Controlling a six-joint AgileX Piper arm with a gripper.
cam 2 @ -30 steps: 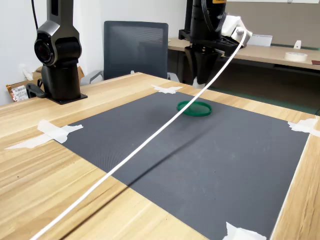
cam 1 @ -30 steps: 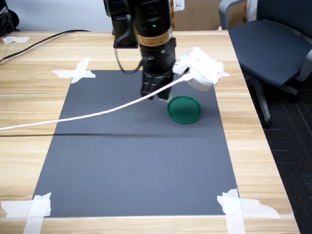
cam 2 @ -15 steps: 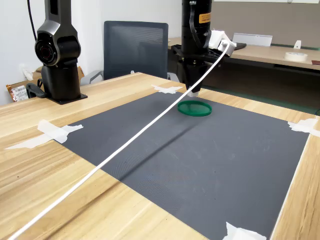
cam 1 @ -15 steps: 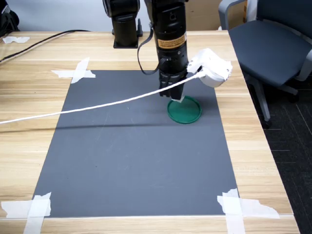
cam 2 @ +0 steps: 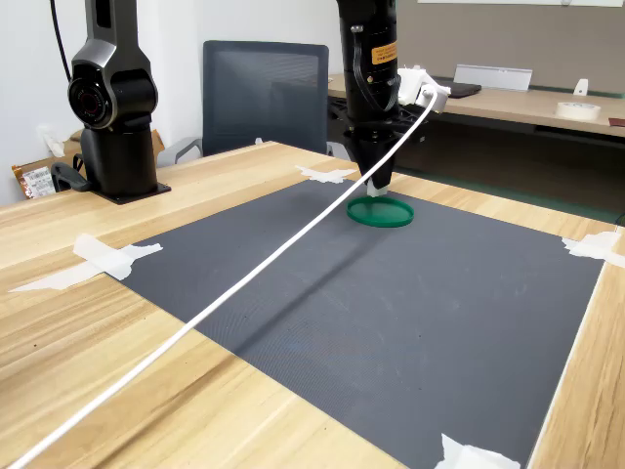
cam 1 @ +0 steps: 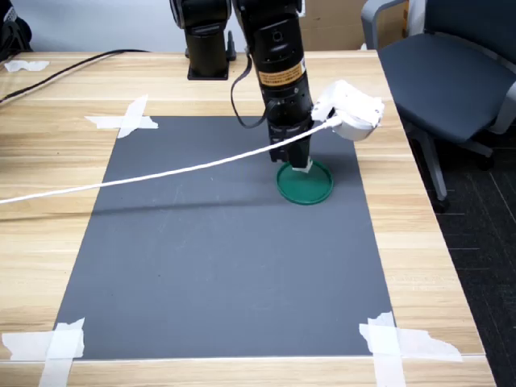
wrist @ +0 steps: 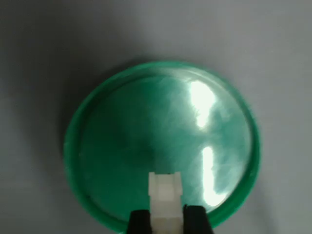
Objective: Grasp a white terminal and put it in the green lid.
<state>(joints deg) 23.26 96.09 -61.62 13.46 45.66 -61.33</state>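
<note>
Lower now than a moment ago, my gripper (cam 1: 301, 167) has come down from beside the round dark-green plastic lid (cam 1: 305, 184) to hang just over its near-arm edge, my arm standing nearly upright above it in both exterior views. My two dark fingers (wrist: 195, 220) are clenched on the small blocky white plastic terminal (wrist: 165, 197), which juts out between them over the lid's inner face; whether its tip touches the plastic I cannot tell. In the wrist view the lid (wrist: 161, 146) shows a glossy, smooth floor with bright glare streaks and a thin raised rim, and my fingers are cut off at the frame edge. The lid lies flat on the matte, finely textured dark grey mat (cam 1: 218, 266), taped at its corners to the pale wooden table (cam 1: 48, 161). A white cable (cam 2: 244, 278) sags across the mat.
</note>
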